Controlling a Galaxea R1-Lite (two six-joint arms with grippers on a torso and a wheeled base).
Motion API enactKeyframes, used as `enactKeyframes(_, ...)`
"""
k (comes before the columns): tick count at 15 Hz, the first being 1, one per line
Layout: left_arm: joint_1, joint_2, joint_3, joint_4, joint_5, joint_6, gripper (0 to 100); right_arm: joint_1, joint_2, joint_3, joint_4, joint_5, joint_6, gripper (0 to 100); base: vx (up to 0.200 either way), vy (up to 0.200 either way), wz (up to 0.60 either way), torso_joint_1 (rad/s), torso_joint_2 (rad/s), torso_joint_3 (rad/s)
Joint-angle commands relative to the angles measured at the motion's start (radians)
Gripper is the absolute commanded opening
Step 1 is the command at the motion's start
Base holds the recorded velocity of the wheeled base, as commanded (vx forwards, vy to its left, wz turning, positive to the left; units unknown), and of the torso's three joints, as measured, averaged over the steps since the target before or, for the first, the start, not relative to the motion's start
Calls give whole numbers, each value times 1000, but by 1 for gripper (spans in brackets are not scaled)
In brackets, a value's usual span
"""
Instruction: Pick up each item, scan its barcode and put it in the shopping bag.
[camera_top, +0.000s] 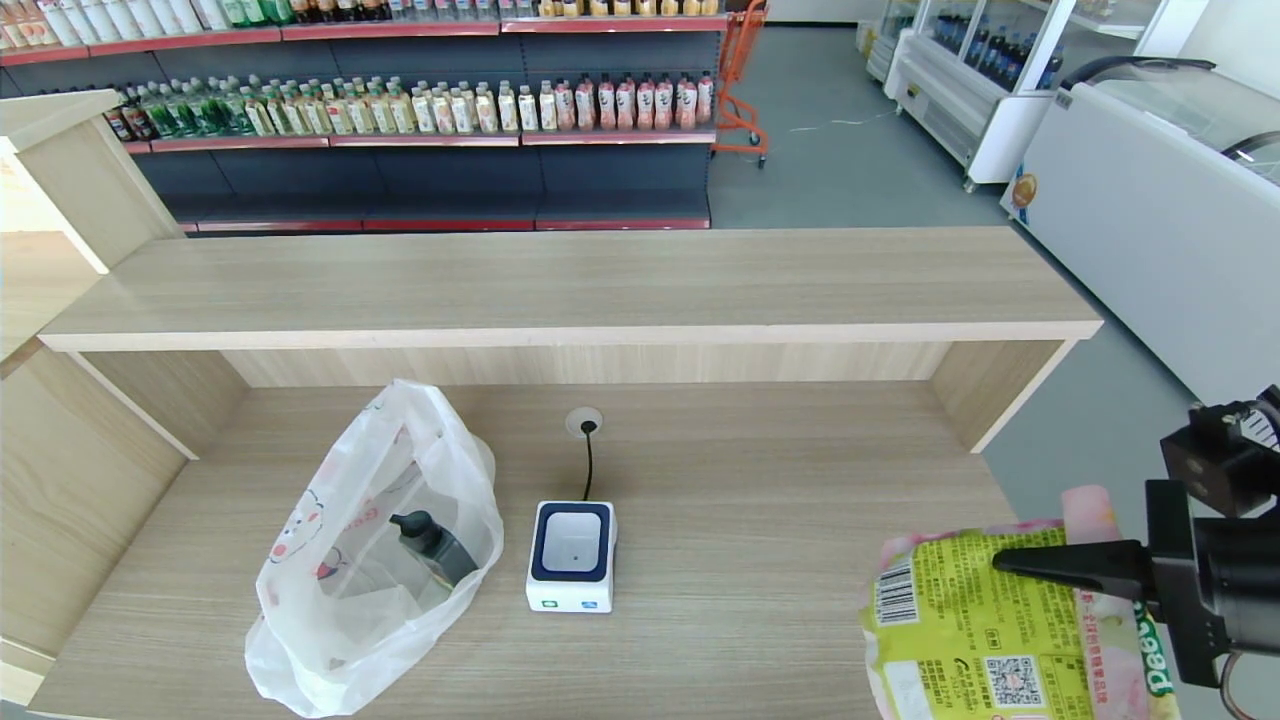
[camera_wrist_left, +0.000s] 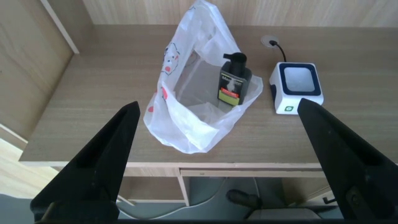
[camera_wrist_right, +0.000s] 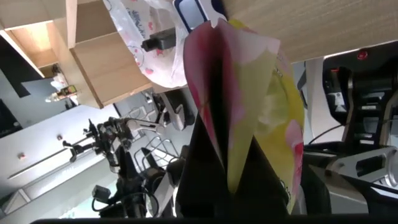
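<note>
The scene is a shop: a light wooden table (camera_top: 750, 520) with a raised ledge behind it, and beyond that shelves of bottles (camera_top: 450, 105) and white freezers (camera_top: 1150, 170) on a grey floor.

The snack packet (camera_top: 960, 640), yellow-green with pink, is clamped in the right pincer (camera_top: 1010, 565) above the right front corner of the table. It lies nearly flat with its printed back turned upward. One dark finger (camera_top: 1070, 568) lies across this face and points toward the middle of the table. The long axis seems to run from the far side toward the robot, but the near end is cut by the picture edge, so I cannot be sure. The barcode (camera_top: 897, 592) sits at the far corner of the packet, just beyond the finger's tip. In the right wrist view the packet (camera_wrist_right: 249, 93) is seen on its edge, pinched and folded between the two fingers of the pincer (camera_wrist_right: 230, 168), and it points straight away from them.

The scanner (camera_top: 571, 555) stands on the table, well apart from this pincer on the side where the finger points, with its window facing up and its black cable (camera_top: 588, 460) going to a hole in the table. Just beyond the scanner lies the white shopping bag (camera_top: 300, 560), with a dark pump bottle (camera_top: 435, 548) inside it.

The left pincer (camera_wrist_left: 219, 104) hangs before the front edge of the table with its fingers spread wide and nothing between them. The bag (camera_wrist_left: 180, 124) and the bottle (camera_wrist_left: 233, 81) are ahead of it and lower.
</note>
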Motion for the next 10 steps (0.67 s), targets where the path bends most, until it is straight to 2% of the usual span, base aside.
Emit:
enactKeyframes(1,0,0,0,0,0,-2,100,0,-8,14,-4,1,-1,0,0,0,0,0,0,0)
enactKeyframes(4,0,0,0,0,0,6,100,2,-22,26,-4,-1,-1,0,0,0,0,0,0,0)
enactKeyframes(10,0,0,0,0,-1,9,100,5,-41,32,1,-2,-1,0,0,200,0,2,2,5)
